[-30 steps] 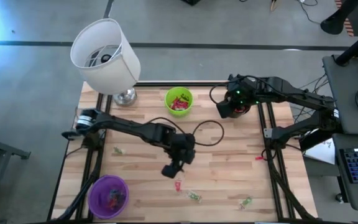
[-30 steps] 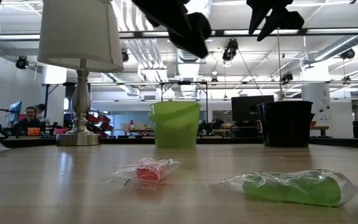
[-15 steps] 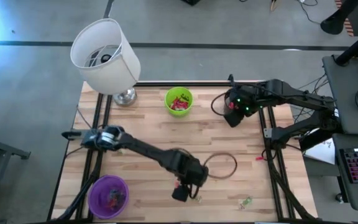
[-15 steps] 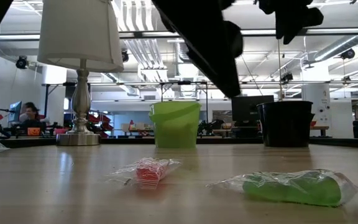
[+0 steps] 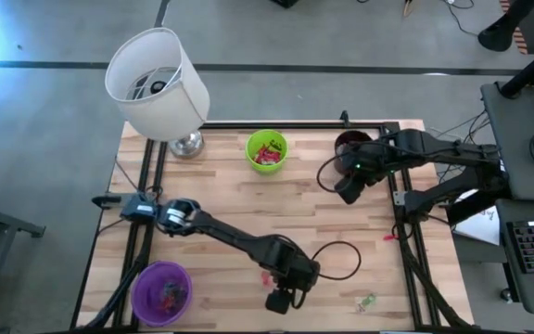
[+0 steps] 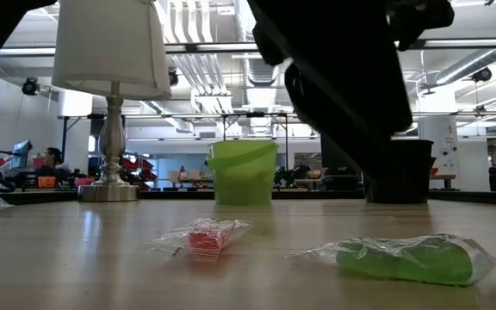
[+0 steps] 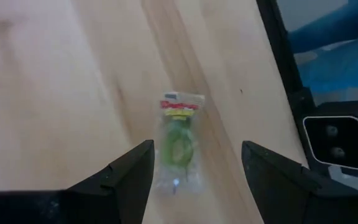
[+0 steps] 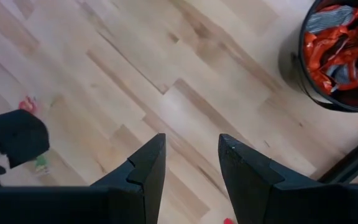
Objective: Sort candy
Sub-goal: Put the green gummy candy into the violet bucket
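A green candy in a clear wrapper point(image 7: 179, 140) lies flat on the wooden table, near its front edge. My left gripper point(image 7: 194, 171) hangs open just above it, fingers pointing down on either side, touching nothing. In the low view the same green candy point(image 6: 403, 258) lies under the dark left arm point(image 6: 343, 86). A red candy point(image 5: 265, 276) lies beside it. My right gripper point(image 8: 191, 174) stands open and empty, high over the table just in front of the black cup point(image 5: 349, 144).
A green cup point(image 5: 267, 150) with candy stands at the far middle and a purple cup point(image 5: 160, 292) at the near left. A lamp point(image 5: 160, 83) occupies the far left corner. The black cup point(image 8: 344, 56) holds red packets. More candy point(image 5: 367, 301) lies near right.
My left gripper has swung toward the table's near edge and to the right, and has come down over the green candy, staying open. My right gripper has drawn away from above the black cup toward the near edge. No candy has moved.
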Robot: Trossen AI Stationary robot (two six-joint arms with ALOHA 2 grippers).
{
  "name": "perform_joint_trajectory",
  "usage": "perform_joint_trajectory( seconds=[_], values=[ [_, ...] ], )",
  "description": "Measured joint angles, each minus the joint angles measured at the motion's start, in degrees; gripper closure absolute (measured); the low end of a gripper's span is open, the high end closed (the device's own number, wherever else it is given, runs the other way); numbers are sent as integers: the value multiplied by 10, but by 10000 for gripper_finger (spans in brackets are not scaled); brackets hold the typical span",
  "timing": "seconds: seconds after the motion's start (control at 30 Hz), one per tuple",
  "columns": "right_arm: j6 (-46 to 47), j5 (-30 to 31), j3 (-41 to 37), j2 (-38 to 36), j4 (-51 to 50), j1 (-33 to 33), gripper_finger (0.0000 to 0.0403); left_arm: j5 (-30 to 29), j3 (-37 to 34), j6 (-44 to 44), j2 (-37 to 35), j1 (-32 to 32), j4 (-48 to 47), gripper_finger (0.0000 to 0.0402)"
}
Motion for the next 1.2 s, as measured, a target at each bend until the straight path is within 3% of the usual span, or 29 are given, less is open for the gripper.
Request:
perform_joint_trajectory(
  seconds=[0.23, 0.37, 0.63, 0.77, 1.2],
  values=[
    [6, 0, 3, 0, 0, 23, 264, 7, -20, -8, 14, 1, 64, 178],
    [9, 0, 6, 0, 1, 25, 264, -38, -42, -8, 14, 2, 68, 178],
    [1, 0, 7, 0, 1, 25, 264, -33, -113, -42, 7, 1, 132, 178],
    [-13, 0, 7, 0, 1, 25, 264, -33, -113, -62, 8, 0, 134, 180],
    [-37, 1, 8, -6, 0, 25, 264, -31, -71, -73, 14, -5, 83, 265]
  ],
)
